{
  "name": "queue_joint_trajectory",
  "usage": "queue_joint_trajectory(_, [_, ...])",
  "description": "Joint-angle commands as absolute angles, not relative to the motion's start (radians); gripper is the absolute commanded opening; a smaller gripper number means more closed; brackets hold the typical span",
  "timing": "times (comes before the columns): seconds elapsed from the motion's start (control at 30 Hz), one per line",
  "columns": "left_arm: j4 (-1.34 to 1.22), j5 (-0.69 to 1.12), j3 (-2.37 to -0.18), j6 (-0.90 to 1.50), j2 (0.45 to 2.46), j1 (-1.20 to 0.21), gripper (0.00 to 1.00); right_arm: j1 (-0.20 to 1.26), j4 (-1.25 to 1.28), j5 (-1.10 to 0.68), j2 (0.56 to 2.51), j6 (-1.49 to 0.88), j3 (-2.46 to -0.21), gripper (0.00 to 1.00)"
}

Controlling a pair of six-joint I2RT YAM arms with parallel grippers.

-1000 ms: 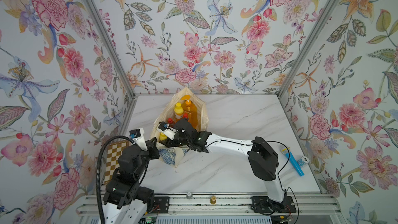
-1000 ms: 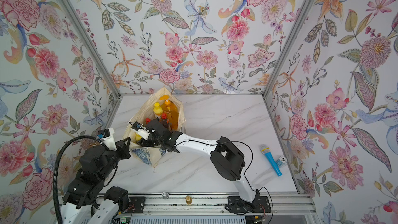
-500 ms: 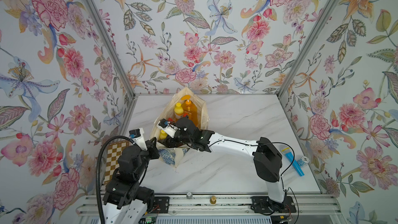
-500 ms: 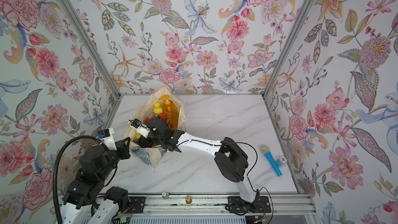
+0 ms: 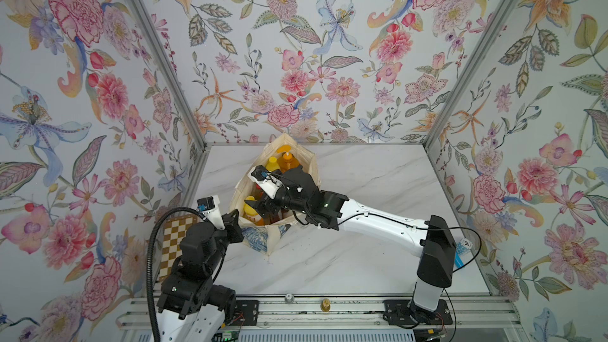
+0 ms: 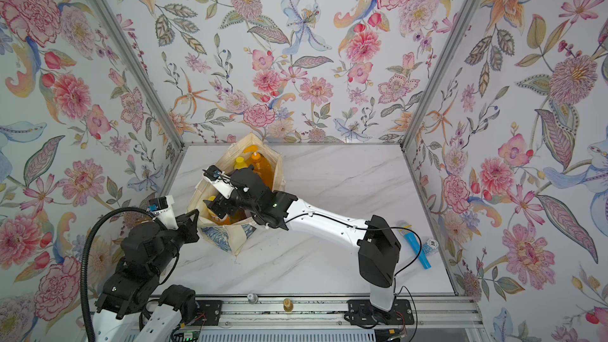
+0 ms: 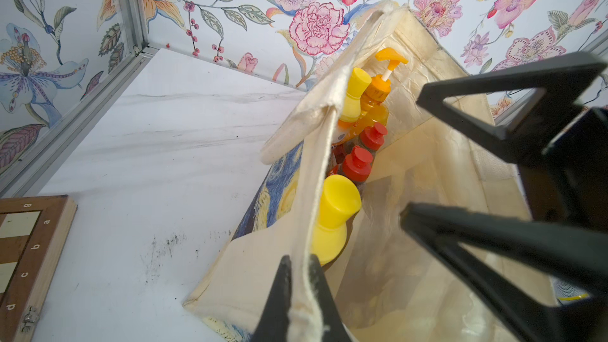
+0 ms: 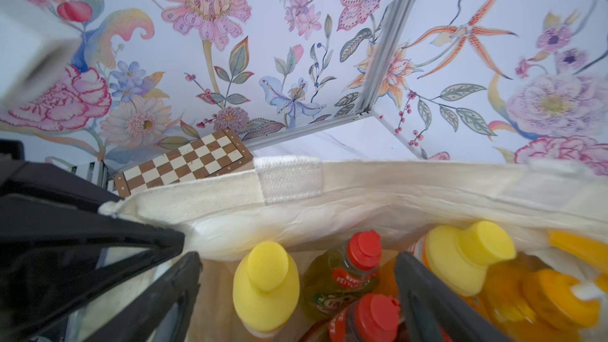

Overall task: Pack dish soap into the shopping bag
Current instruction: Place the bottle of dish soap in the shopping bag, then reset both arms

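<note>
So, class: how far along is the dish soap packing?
Done: at least five bottles stand in the shopping bag; none shows on the table. In hand: the left hand pinches its rim; the right hand hangs open in the bag's mouth. Left: probably only withdrawing.

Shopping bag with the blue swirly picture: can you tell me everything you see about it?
The shopping bag is a cream cloth tote with a blue-and-yellow swirly print on its outside and cream woven handles. It stands upright, mouth open, on the white marble table, towards the robot's left. Inside stand soap bottles. The left gripper pinches its rim with shut fingers; the open right gripper reaches into its mouth.
</note>
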State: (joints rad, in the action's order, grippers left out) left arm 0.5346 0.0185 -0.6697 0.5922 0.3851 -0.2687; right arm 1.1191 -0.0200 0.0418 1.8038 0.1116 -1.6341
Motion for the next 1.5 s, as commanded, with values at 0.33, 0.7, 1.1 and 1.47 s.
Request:
queue_joint_trajectory(0.33, [0.397, 0.000, -0.748, 0.568, 0.396, -0.273, 0.42, 1.101, -0.303, 0.378, 1.598, 0.015, -1.693, 0.99])
queue_joint_trajectory(0.7, [0.392, -0.064, -0.844, 0.472, 0.472, -0.273, 0.68, 1.065, -0.373, 0.506, 1.406, -0.036, -1.586, 0.99])
queue_joint_trajectory(1.1, [0.351, -0.212, -1.090, 0.277, 0.687, -0.271, 0.99, 0.933, -0.440, 0.518, 1.172, -0.140, -1.394, 0.99])
queue_joint_trajectory(1.47, [0.277, -0.288, -1.184, 0.211, 0.892, -0.164, 1.00, 0.753, -0.526, 0.454, 0.979, -0.234, -1.193, 0.99])
